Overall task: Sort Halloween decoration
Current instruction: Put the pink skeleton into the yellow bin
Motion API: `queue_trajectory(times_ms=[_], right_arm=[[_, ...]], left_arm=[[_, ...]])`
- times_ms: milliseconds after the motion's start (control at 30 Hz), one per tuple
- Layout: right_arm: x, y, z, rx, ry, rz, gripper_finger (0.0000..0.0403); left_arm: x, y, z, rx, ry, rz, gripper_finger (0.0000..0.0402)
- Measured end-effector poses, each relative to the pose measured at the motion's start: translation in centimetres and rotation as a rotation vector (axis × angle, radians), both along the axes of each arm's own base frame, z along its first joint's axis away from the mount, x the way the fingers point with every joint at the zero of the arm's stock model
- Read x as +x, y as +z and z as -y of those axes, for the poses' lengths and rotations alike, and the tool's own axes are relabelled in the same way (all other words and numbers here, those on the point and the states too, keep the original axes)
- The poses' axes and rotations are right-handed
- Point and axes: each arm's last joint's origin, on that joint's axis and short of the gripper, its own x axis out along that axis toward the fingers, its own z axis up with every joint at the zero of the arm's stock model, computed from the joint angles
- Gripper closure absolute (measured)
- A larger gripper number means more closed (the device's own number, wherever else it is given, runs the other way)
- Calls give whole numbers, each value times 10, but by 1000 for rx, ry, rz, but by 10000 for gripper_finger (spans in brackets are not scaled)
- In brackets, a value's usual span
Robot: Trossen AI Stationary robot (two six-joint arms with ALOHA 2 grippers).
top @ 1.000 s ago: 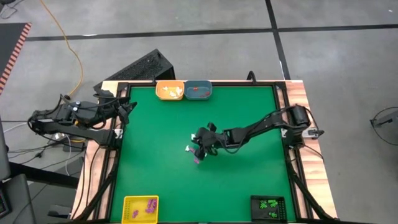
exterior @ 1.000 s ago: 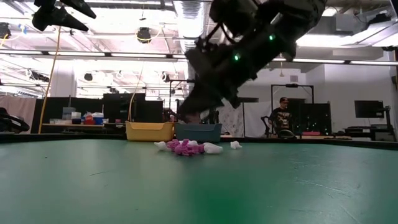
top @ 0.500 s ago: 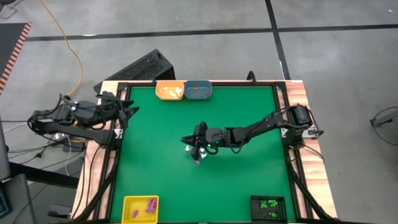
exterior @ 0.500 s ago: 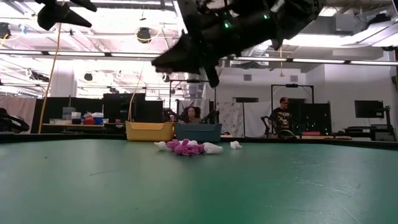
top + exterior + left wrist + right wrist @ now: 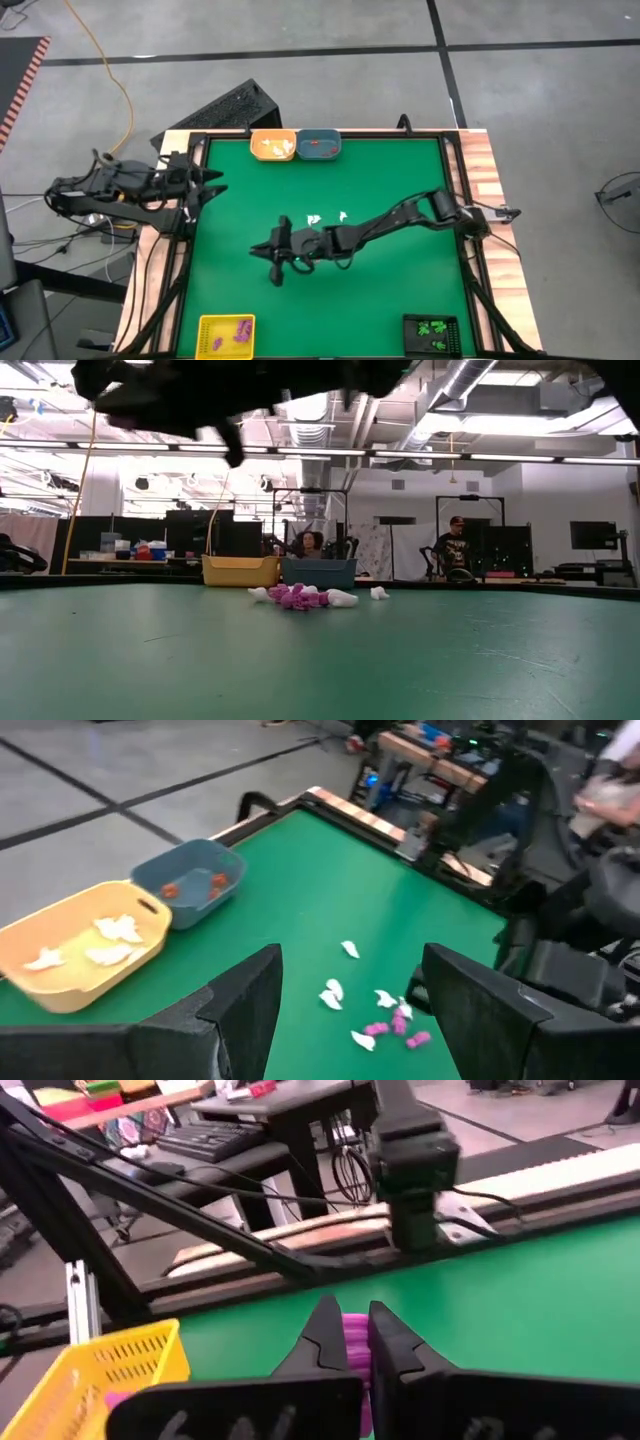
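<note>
Right claw [image 5: 274, 262] is extended across the green tabletop [image 5: 390, 290], above the surface between the centre and the yellow basket [image 5: 226, 334] at the near left corner. In the right wrist view its fingers [image 5: 385, 1342] are clamped on a purple trinket [image 5: 356, 1336], with the yellow basket ahead of it and purple pieces [image 5: 238, 328] lying inside. The remaining loose decoration sits near the tabletop centre: white pieces [image 5: 314, 218] and a small purple cluster [image 5: 390, 1030] with white ones just beside it, all resting on the surface, well apart from the trays. At the far edge, an orange-yellow tray [image 5: 273, 145] holds white pieces and a blue tray [image 5: 319, 145], touching it, holds orange-red pieces. A black basket [image 5: 432, 330] at the near right corner holds green pieces. Left claw [image 5: 207, 181] hangs at the left edge of the tabletop, fingers [image 5: 240, 1005] spread apart and holding nothing. People [image 5: 452, 546] are visible in the room beyond.
</note>
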Motion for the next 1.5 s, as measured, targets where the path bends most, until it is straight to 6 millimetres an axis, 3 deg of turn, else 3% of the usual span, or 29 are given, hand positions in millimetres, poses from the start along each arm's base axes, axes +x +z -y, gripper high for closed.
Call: queue_trajectory(times_ms=[300, 600, 1067, 1500], right_arm=[[52, -4, -48, 28, 89, 95, 396], [75, -10, -82, 50, 176, 144, 396], [54, -14, -141, 118, 275, 99, 396], [52, -23, -150, 159, 258, 87, 396]], left_arm=[[-3, 4, 2, -4, -96, 45, 170], [-3, 4, 3, -15, -140, 47, 170], [-3, 4, 3, -39, -134, 53, 170], [-3, 4, 3, -48, -127, 56, 170]])
